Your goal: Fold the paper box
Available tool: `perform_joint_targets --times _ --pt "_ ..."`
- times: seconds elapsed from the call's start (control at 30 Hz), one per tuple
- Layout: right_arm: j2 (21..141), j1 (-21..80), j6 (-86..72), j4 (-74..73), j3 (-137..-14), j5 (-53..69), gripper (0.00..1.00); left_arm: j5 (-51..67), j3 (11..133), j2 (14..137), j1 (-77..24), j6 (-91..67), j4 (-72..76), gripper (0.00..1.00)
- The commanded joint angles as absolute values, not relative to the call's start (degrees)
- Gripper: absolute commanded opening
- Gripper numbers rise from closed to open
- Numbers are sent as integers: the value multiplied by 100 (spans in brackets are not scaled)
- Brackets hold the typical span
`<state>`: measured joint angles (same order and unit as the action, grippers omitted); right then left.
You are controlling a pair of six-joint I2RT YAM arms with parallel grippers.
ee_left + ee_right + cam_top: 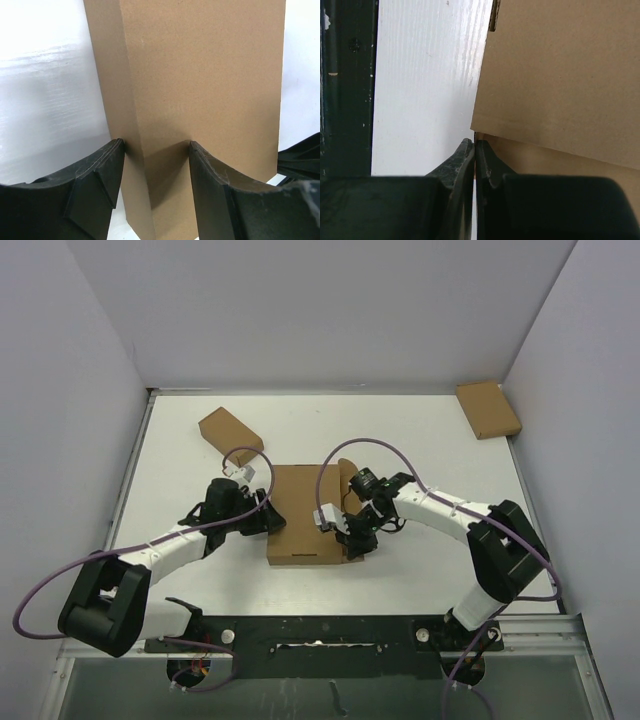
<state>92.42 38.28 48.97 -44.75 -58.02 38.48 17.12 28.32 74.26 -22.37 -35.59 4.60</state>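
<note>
Paper box [300, 515]: middle of the table [420, 440], nearer its near edge, between both arms.
Left gripper [156, 147]: fingers spread astride the box's left edge; firm grip cannot be told.
Right gripper [474, 145]: fingers pressed together at the box's near right corner.
Open room: white surface beyond the box and to its right.
Nearby: angled small box [230, 432] toward the far left, close behind the left arm; second small box [489, 408] in the far right corner, well apart.

The left arm [170, 545] reaches from its base at the counter's [420, 440] near edge toward the middle. Its forearm is low and slants rightward, and its wrist [228, 502] is turned inward. Its jaws stand about half apart, tips level. The right arm [450, 512] bends near the counter's right edge and stretches leftward toward the middle, its jaws pressed tightly together.
</note>
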Motion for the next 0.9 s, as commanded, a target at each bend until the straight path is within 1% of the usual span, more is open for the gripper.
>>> perform_joint_targets --times 0.0,0.3,0.4,0.5,0.6,0.67,0.73,0.87 --pt "9219 4034 4350 -4148 -6301 3703 0 1456 2790 7406 -2264 -3397 -150 50" --pt "9301 4091 3807 -3875 -6370 3729 0 1484 2997 7556 -2364 -3359 -172 51" --pt "9288 3980 3923 -4001 -6355 3874 3 1484 3160 7546 -2362 -3275 -376 54" --pt "9144 3766 4168 -4235 -6331 3937 13 1422 3335 7455 -2341 -3187 -581 58" --pt "8821 3455 4351 -4329 -6237 4094 29 1351 3532 7352 -2298 -3118 -788 63" --pt "8669 3262 4461 -4399 -6215 4267 36 1328 3656 7263 -2275 -3062 -923 66" --pt "8592 3061 4584 -4501 -6241 4400 39 1305 3777 7137 -2259 -3037 -1074 70" --pt "8510 2696 4622 -4577 -6324 4623 40 1227 3875 6696 -2257 -3044 -1316 71"
